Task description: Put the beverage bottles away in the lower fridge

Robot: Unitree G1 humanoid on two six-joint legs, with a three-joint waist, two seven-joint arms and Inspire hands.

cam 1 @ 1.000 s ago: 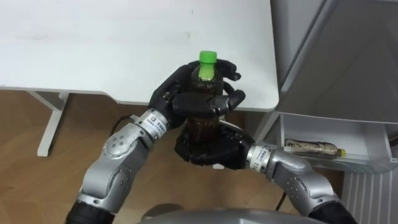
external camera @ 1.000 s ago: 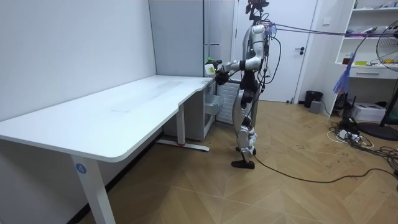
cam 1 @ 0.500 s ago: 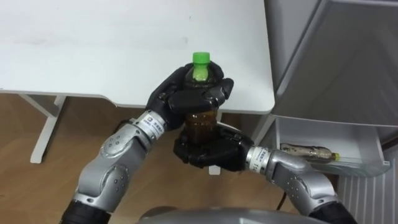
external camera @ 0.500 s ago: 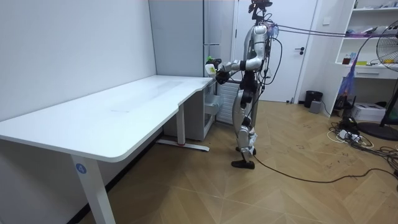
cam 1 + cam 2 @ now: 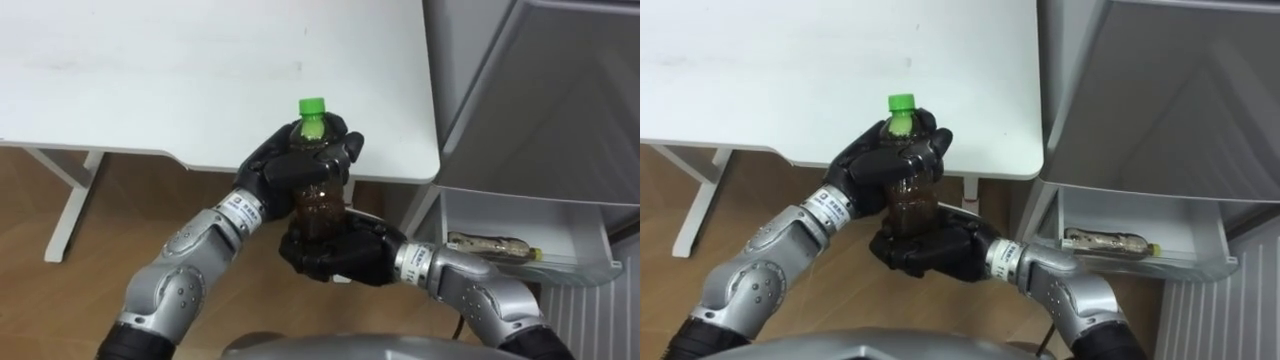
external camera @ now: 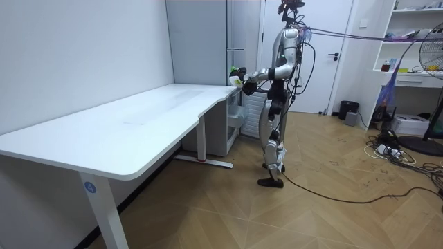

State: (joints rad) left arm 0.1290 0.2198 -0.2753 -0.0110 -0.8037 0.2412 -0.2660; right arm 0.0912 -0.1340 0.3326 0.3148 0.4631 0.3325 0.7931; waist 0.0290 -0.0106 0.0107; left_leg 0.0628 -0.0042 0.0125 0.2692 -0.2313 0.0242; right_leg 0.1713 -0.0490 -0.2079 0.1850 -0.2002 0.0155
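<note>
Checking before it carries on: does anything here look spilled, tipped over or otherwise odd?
Nothing spilled. The green-capped bottle stands upright, cap on, gripped by the left robot hand up top and the right robot hand at its base. Only oddity: a second bottle lies on its side in the white tray at lower right.

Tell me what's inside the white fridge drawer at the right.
One drink bottle lies on its side in the drawer. The grey fridge front above covers the drawer's back part.
</note>
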